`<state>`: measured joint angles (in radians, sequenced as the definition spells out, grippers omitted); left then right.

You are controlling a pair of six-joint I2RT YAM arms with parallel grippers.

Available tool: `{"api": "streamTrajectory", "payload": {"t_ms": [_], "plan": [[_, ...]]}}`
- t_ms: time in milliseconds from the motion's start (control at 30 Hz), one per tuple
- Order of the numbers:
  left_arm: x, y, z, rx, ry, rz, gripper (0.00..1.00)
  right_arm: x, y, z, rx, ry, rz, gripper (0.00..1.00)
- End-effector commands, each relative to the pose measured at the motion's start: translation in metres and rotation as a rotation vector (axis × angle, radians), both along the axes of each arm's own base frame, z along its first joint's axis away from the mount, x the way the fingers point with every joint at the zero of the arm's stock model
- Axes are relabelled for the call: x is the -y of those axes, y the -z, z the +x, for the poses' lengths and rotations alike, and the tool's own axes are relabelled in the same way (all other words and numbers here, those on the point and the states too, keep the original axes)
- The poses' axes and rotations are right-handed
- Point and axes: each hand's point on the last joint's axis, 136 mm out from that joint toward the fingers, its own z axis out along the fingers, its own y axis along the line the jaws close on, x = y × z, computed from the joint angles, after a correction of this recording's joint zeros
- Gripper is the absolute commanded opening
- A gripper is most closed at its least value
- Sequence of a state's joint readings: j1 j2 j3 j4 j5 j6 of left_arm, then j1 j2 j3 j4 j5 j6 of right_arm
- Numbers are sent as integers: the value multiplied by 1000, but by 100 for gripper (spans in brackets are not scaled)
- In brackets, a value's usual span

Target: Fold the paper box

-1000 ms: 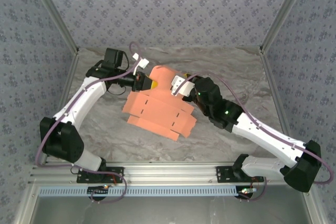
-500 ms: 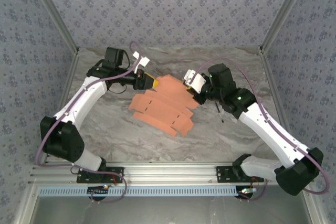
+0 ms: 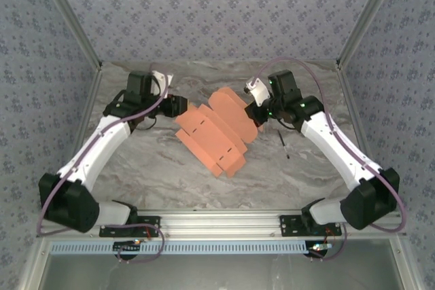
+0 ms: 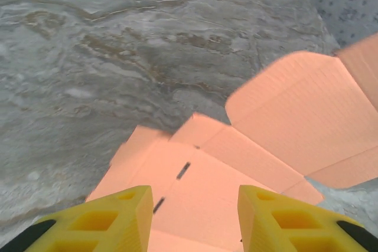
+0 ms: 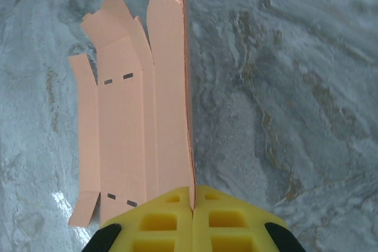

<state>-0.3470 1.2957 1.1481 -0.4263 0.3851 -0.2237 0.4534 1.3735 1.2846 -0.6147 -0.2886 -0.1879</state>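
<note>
The paper box [image 3: 216, 132] is a salmon-orange die-cut sheet with slots and flaps, lying slantwise mid-table with its right side lifted. My right gripper [image 3: 257, 111] is at the sheet's far right edge. In the right wrist view its yellow jaws [image 5: 192, 205] are shut on the thin edge of the paper box [image 5: 127, 122], which stands upright between them. My left gripper [image 3: 181, 107] sits at the sheet's left corner. In the left wrist view it [image 4: 195, 219] is open, its fingertips [image 4: 127, 210] apart just above the paper box [image 4: 236, 163], holding nothing.
The marble-patterned table [image 3: 156, 161] is enclosed by patterned walls on three sides. A thin dark stick [image 3: 284, 145] lies on the table right of the sheet. A metal rail [image 3: 217, 223] carrying both arm bases runs along the near edge.
My left gripper has opened, let go of the sheet and drawn back to the left. My right gripper, still shut on the sheet, has turned and moved down a little, swinging the sheet with it.
</note>
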Motion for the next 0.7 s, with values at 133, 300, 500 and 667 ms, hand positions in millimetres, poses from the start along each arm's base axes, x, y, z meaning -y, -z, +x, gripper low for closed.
{"api": "streamTrajectory", "payload": {"t_ms": [133, 300, 500, 667], "plan": [[46, 20, -37, 48, 65, -116, 46, 6, 1, 10, -113, 151, 42, 0], [84, 71, -38, -33, 133, -47, 42, 13, 7, 14, -144, 194, 39, 0], [117, 120, -28, -99, 176, 11, 35, 13, 18, 16, -170, 204, 35, 0], [127, 144, -18, -129, 183, 30, 34, 14, 28, 18, -190, 206, 21, 0]]}}
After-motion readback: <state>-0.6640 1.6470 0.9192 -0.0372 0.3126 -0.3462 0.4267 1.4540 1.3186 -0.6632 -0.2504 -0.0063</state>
